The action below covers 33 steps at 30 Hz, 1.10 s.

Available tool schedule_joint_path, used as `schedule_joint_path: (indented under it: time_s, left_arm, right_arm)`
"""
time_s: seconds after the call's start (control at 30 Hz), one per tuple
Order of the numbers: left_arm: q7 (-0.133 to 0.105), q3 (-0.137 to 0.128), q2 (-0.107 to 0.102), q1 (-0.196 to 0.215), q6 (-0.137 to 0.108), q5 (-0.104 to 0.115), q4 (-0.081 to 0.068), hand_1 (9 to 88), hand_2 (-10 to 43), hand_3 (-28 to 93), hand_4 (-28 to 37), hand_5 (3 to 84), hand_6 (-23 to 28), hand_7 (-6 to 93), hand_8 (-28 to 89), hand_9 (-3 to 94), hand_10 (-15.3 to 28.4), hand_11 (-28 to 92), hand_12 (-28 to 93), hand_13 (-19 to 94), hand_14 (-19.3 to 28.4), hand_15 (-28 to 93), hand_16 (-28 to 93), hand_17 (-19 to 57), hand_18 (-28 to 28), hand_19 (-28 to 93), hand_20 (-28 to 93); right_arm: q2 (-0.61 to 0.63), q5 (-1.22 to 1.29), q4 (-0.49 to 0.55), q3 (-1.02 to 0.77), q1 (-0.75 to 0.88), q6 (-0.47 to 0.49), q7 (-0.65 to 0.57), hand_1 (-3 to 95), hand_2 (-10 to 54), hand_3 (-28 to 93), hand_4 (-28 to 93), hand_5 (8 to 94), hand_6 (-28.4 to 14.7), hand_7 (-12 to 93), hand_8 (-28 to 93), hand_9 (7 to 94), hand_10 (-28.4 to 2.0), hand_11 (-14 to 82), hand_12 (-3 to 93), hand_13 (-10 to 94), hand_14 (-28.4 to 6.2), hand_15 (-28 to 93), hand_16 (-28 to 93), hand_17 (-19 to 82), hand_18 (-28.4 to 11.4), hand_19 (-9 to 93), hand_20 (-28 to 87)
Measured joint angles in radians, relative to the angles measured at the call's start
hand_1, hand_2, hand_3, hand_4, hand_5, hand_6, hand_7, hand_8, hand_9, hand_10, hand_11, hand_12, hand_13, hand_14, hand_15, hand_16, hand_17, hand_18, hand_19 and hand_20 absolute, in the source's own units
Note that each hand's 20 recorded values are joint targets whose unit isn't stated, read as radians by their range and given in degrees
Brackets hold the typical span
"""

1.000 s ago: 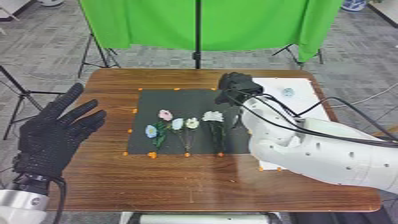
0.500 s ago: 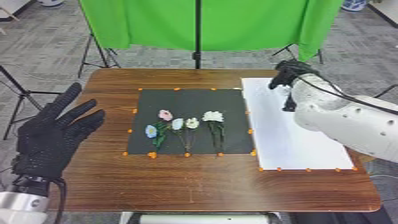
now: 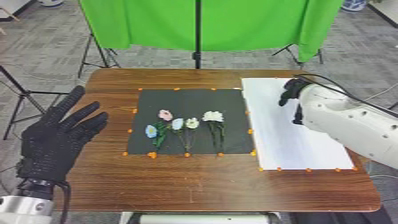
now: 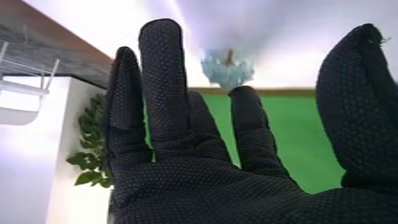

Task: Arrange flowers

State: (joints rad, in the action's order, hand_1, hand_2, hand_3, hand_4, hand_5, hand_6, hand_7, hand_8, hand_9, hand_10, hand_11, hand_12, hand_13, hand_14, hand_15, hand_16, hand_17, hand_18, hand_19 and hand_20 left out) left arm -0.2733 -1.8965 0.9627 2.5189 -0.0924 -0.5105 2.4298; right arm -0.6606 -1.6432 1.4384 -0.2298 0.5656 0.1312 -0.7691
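Right hand (image 4: 213, 192): over white sheet (image 3: 293, 145); fingers extended, released.
Pale blue flower (image 4: 226, 70): near fingertips, contact uncertain.
Left hand (image 3: 53, 145): spread, released, beside black mat (image 3: 178, 100) on desk (image 3: 187, 187).
Other flowers (image 3: 213, 116): on mat.
Handling, if picking up: align thumb opposite fingers, pinch stem lightly, spare petals, lift before moving sideways.

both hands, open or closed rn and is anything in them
left hand: open, fingers spread, holding nothing
right hand: open, fingers straight, not gripping; a light-blue flower is near them, can't tell if touching
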Motion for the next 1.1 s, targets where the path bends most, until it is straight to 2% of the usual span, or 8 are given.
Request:
schedule_joint_path:
  time_s: [0.1,0.23,0.43,0.53,0.63,0.73,0.93,1.1]
  left_arm:
    - [-0.009,0.0,-0.003,0.002,0.0,0.001,0.0,22.0,6.6,75,-26.9,26.1,4.7,16.0,-11,24.6,18.3,20,12,18,27.2,49,-8,-10.5,24.4,53,34]
    - [-0.015,-0.001,-0.007,0.007,-0.001,0.002,0.0,22.0,6.6,75,-26.9,26.1,4.7,16.1,-11,24.6,18.3,20,12,18,27.2,49,-8,-10.5,24.4,53,34]
    - [-0.017,-0.001,-0.007,0.01,-0.001,0.002,0.0,22.0,6.6,75,-26.9,26.1,4.7,16.0,-11,24.6,18.3,20,12,18,27.2,49,-8,-10.6,24.4,53,34]
    - [-0.017,-0.002,-0.007,0.01,0.0,0.001,0.0,22.0,6.5,75,-27.0,26.1,4.7,16.0,-11,24.6,18.2,20,12,18,27.2,49,-8,-10.6,24.4,53,34]
    - [-0.015,-0.003,-0.007,0.009,0.0,0.001,0.0,21.9,6.5,75,-27.1,26.1,4.7,16.1,-11,24.6,18.3,20,12,18,27.2,49,-8,-10.6,24.4,53,34]
    - [-0.013,-0.003,-0.008,0.007,0.0,0.002,0.0,21.9,6.5,75,-27.2,26.1,4.7,16.1,-11,24.6,18.3,20,12,18,27.3,49,-8,-10.6,24.4,53,34]
    - [-0.006,-0.006,-0.008,0.003,0.0,0.002,-0.001,21.9,6.5,75,-27.2,26.1,4.7,16.0,-11,24.6,18.3,20,12,18,27.2,49,-8,-10.6,24.4,53,34]
    - [0.005,-0.009,-0.005,0.0,0.002,0.002,-0.001,21.9,6.7,75,-27.2,26.1,4.7,16.0,-11,24.7,18.3,20,12,18,27.2,49,-8,-10.6,24.4,53,34]
  right_arm:
    - [-0.007,0.0,-0.018,0.023,-0.004,0.009,0.0,29.0,-9.5,78,-28,27.3,2.2,12,-12,28.6,-14.3,2.1,13.2,51,-13.4,65,7,19,-21.8,76,14]
    - [-0.012,0.0,-0.028,0.036,-0.008,0.018,0.0,31.2,-9.5,78,-28,30.9,1.7,13,-12,32.9,-10.9,3.7,13.0,52,-12.7,62,7,20,-21.8,75,14]
    - [-0.013,-0.031,-0.03,0.081,-0.03,-0.011,0.002,44.2,-9.5,75,-28,52.2,2.4,18,-14,61.0,-7.6,13.5,12.6,68,-5.6,51,15,29,-17.4,76,12]
    - [-0.012,-0.07,-0.03,0.182,-0.072,-0.138,0.0,52.9,-9.5,65,-28,64.0,3.7,23,-10,76.9,-5.3,10.7,22.0,75,-1.6,45,26,33,-15.2,79,11]
    - [-0.011,-0.104,-0.031,0.263,-0.093,-0.277,-0.004,58.2,-9.5,59,-28,76.0,4.7,28,-3,90.4,-4.2,7.2,30.9,81,-0.7,45,28,37,-14.1,82,11]
    - [-0.008,-0.128,-0.031,0.293,-0.091,-0.341,-0.011,59.6,-9.5,59,-28,82.3,5.5,28,-1,93.6,-4.2,12.9,31.3,85,-0.7,48,27,39,-13.9,84,11]
    - [0.002,-0.163,-0.029,0.321,-0.085,-0.401,-0.016,58.6,-9.5,61,-28,84.4,5.5,27,1,93.7,-3.9,16.8,29.8,86,-0.6,50,25,40,-13.9,86,11]
    - [0.025,-0.191,0.009,0.354,-0.083,-0.52,-0.025,57.4,-9.5,64,-28,85.2,4.8,26,2,93.7,-4.3,17.8,29.6,86,-0.7,51,24,40,-14.1,86,11]
